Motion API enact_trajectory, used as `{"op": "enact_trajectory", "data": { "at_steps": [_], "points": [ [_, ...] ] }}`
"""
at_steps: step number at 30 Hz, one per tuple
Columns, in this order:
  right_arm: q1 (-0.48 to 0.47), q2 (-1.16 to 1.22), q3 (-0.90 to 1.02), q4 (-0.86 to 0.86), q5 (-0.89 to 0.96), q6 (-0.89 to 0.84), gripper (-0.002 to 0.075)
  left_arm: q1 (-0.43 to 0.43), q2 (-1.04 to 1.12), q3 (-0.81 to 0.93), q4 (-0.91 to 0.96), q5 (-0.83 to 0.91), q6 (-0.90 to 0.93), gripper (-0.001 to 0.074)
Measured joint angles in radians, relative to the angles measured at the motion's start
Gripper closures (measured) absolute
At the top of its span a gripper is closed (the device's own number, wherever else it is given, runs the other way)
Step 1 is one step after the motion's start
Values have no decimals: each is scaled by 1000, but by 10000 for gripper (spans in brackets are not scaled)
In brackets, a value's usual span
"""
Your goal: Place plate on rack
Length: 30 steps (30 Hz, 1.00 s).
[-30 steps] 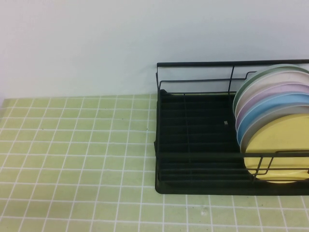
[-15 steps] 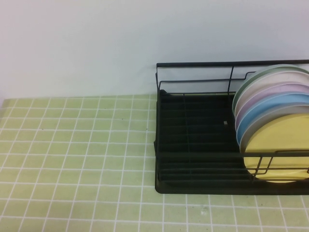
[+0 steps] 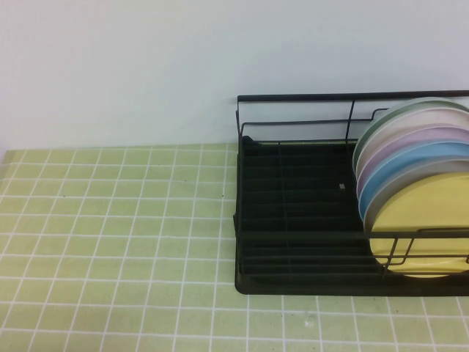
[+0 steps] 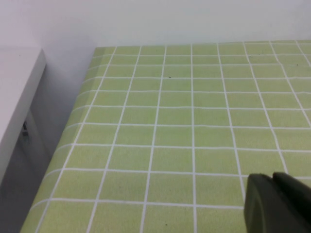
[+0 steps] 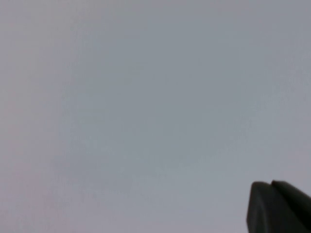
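Observation:
A black wire dish rack (image 3: 293, 220) stands on the right half of the green tiled table. Several plates stand on edge in its right end: a yellow plate (image 3: 425, 220) in front, then blue (image 3: 410, 158), lilac, pale pink and green ones behind it. Neither arm shows in the high view. My left gripper (image 4: 271, 179) is shut and empty, hovering over bare green tiles near the table's left edge. My right gripper (image 5: 269, 187) is shut and empty, facing a plain grey-white wall.
The green tiled tabletop (image 3: 110, 220) stretches left of the rack. A white wall (image 3: 146, 66) backs the table. In the left wrist view a white ledge (image 4: 14, 97) stands beside the table's left edge, with a gap between them.

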State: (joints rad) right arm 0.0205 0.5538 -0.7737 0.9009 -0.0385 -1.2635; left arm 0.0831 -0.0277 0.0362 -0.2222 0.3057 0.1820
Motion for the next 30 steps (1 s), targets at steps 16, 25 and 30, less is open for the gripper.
{"op": "enact_trajectory", "data": {
  "at_steps": [16,25,30],
  "points": [
    [-19,-327,519,-413,-21,499,726,0,0,0,0,0,0,735],
    [-85,-499,674,-877,196,1028,726,0,0,0,0,0,0,735],
    [-85,-554,755,-887,209,1096,726,0,0,0,0,0,0,735]
  ]
}}
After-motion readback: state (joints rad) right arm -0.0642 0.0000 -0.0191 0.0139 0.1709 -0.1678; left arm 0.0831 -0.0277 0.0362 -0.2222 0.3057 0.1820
